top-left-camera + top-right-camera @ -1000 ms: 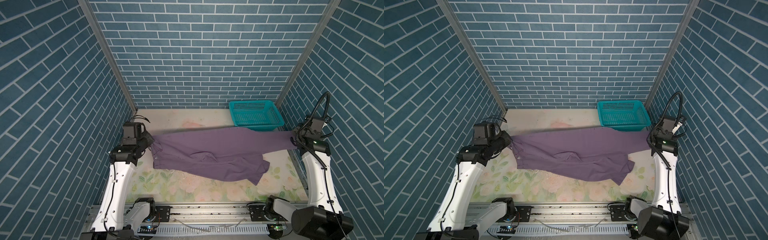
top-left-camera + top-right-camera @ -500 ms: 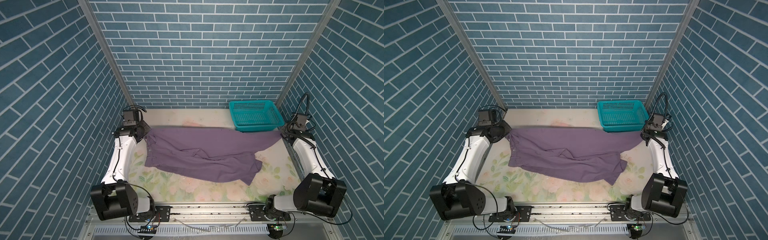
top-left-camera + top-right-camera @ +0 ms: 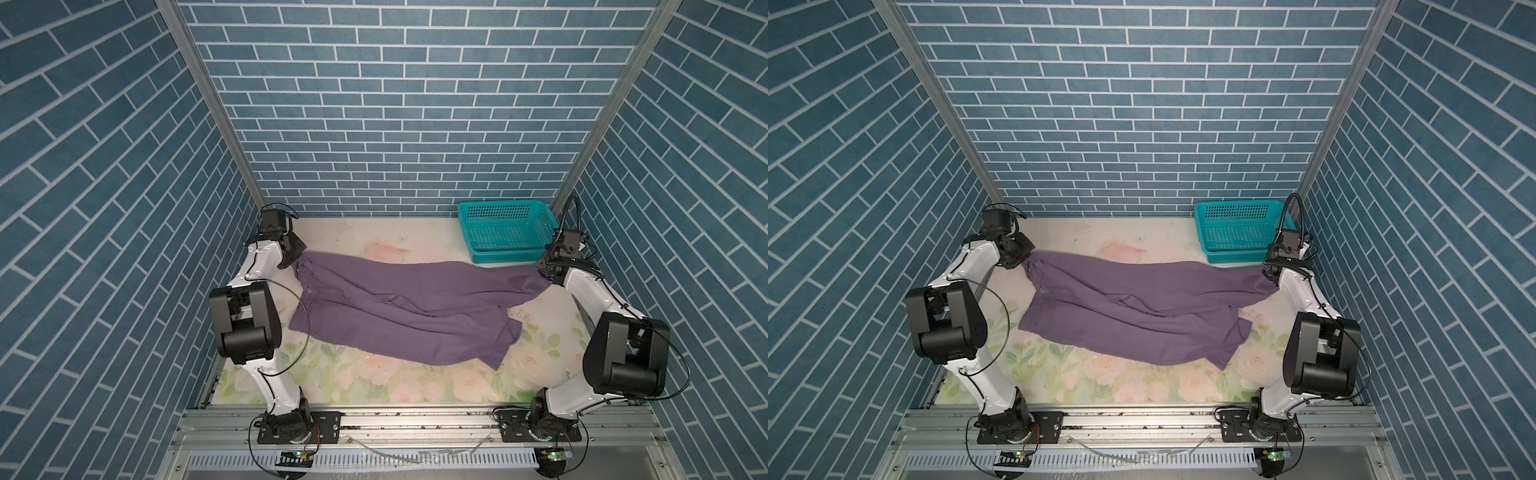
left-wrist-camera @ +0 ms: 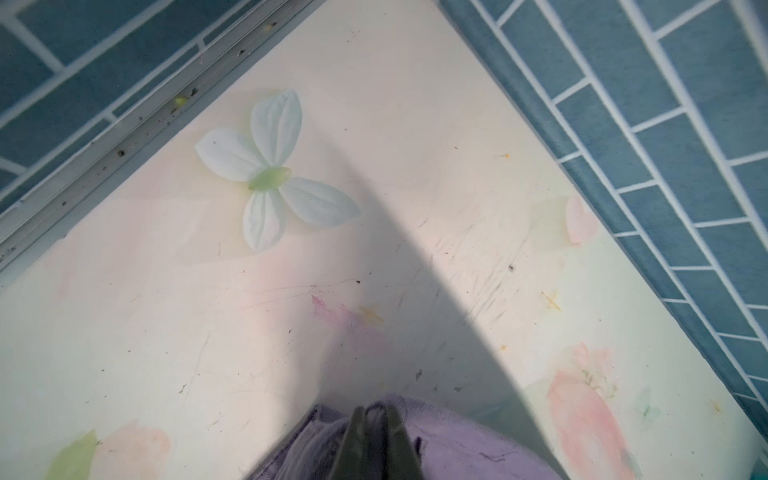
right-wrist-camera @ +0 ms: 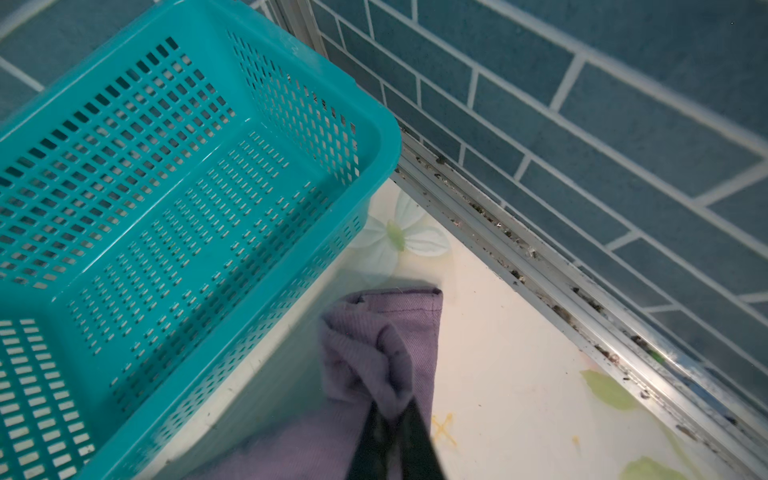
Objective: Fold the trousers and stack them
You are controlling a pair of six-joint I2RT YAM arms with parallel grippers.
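Purple trousers (image 3: 399, 316), stretched aloft a second earlier, lay lowered on the table (image 3: 374, 382) ready for folding, left gripper (image 4: 374, 411) and right gripper (image 5: 392, 415) narrowly pinching their ends.

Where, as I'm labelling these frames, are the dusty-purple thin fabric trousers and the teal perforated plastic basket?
Dusty-purple thin fabric trousers (image 3: 399, 316): in a top view, on the middle of the spread legs.
Teal perforated plastic basket (image 3: 507, 257): in a top view, on its near wall.

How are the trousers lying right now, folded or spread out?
Spread out, unfolded: the trousers lie lengthwise across the table, both legs extended side by side, wrinkled.
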